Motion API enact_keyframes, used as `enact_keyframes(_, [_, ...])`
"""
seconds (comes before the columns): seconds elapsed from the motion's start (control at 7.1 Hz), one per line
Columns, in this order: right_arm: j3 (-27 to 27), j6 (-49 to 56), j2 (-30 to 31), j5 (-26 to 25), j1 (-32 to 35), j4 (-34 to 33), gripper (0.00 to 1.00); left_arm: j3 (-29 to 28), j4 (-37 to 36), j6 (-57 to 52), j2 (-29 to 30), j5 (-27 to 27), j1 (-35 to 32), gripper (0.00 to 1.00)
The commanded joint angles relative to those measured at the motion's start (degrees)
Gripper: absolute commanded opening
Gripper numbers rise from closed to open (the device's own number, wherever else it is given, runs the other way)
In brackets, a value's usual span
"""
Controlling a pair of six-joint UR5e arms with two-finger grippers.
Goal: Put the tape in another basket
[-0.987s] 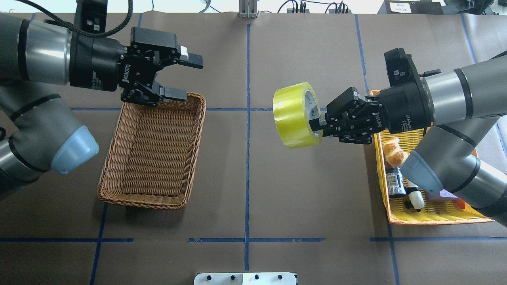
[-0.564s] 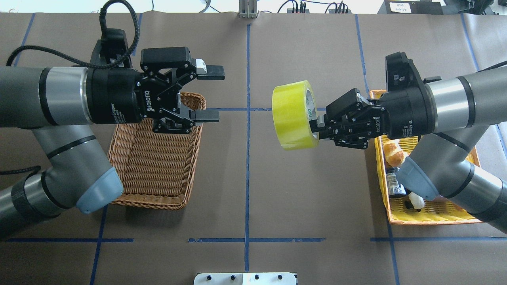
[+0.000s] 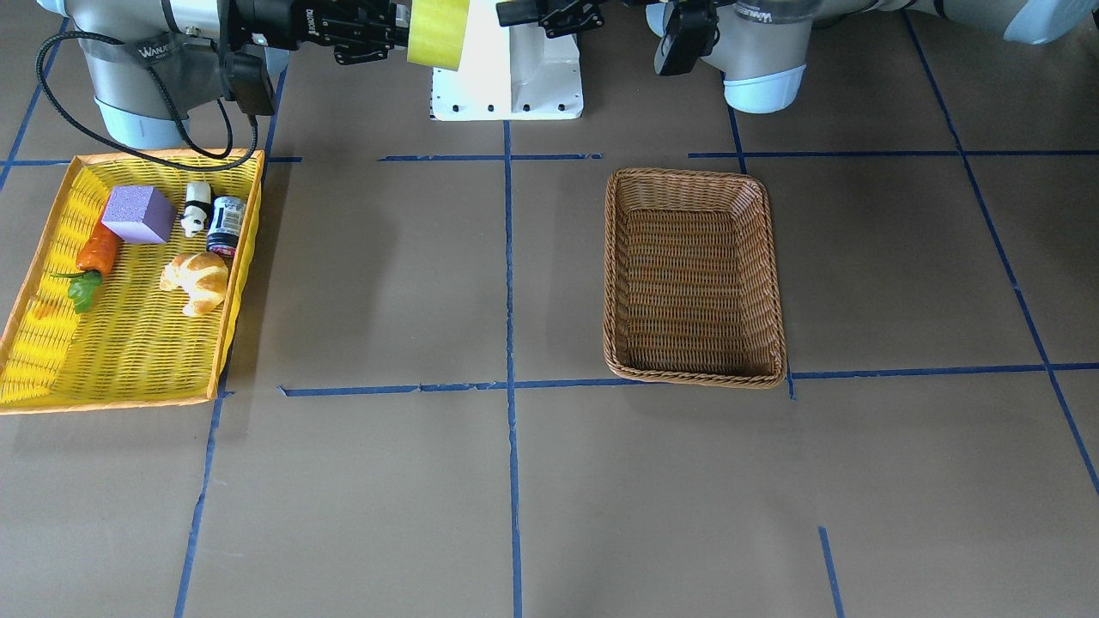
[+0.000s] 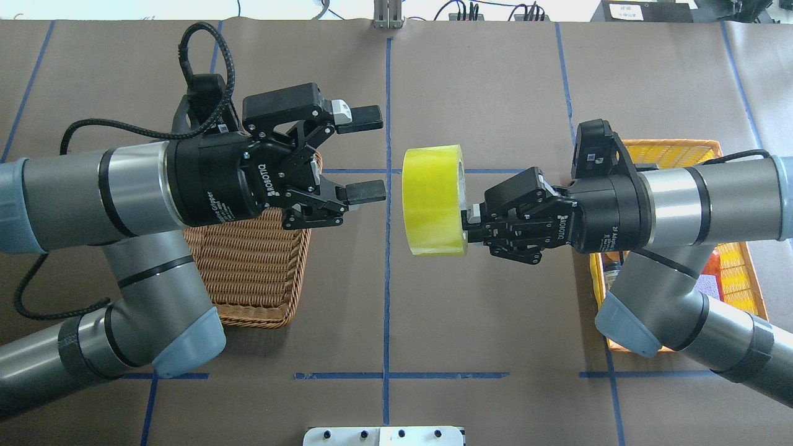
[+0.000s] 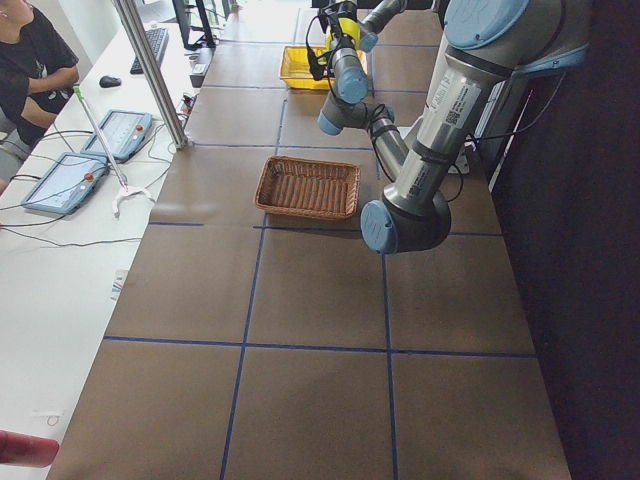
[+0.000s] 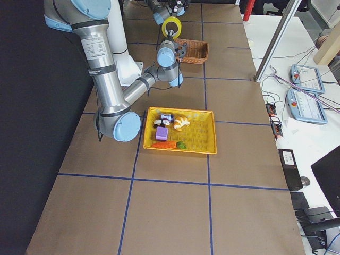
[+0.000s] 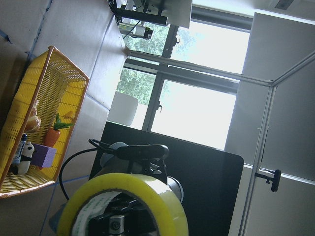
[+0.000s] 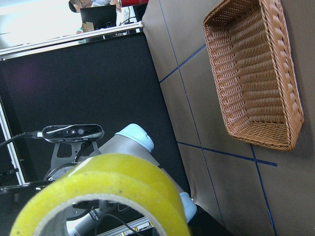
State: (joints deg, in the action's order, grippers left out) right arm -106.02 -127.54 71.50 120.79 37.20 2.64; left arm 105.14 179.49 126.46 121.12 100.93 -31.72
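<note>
mid-frame, the right gripper (image 4: 472, 218) pinches the packing tape roll (image 4: 432, 199) by its wall; the left gripper (image 4: 367, 155) gapes wide beside it. releasing early could drop it outside the wicker basket (image 4: 260, 272).

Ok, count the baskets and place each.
2. The wicker basket lies on the robot's left side, the yellow tray basket on its right; none seems hidden.

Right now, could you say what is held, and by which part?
The right hand grips the translucent yellow tape roll by its side rim; the left hand is empty.
</note>
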Motion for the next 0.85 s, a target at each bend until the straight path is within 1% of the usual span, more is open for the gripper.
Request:
enact_keyframes(0.0, [-0.06,-0.87,-0.48,-0.12,-0.2,0.17,0.01,-0.37,2.18,-0.07,0.17,-3.46,2.28,1.0])
enact_keyframes(0.14, [-0.15,-1.04,-0.57,-0.12,-0.55,0.17,0.01,-0.46,2.27,-0.07,0.61,-4.77,2.54,1.0])
enact_keyframes(0.28, [-0.15,-1.3,-0.75,-0.12,-0.99,0.26,0.01,-0.64,4.18,-0.07,0.53,-7.83,4.98,1.0])
enact_keyframes(0.42, [-0.15,-1.31,-0.84,-0.38,-1.25,0.17,0.01,-0.73,5.07,-0.16,0.53,-9.68,6.48,1.0])
enact_keyframes(0.56, [-0.06,-1.22,-0.84,-1.43,-1.95,0.17,0.01,-0.73,5.08,-0.16,0.53,-9.7,6.5,1.0])
enact_keyframes(0.7, [-0.06,-1.22,-0.84,-1.52,-2.31,0.17,0.02,-0.73,5.08,-0.16,0.7,-9.7,6.5,0.86])
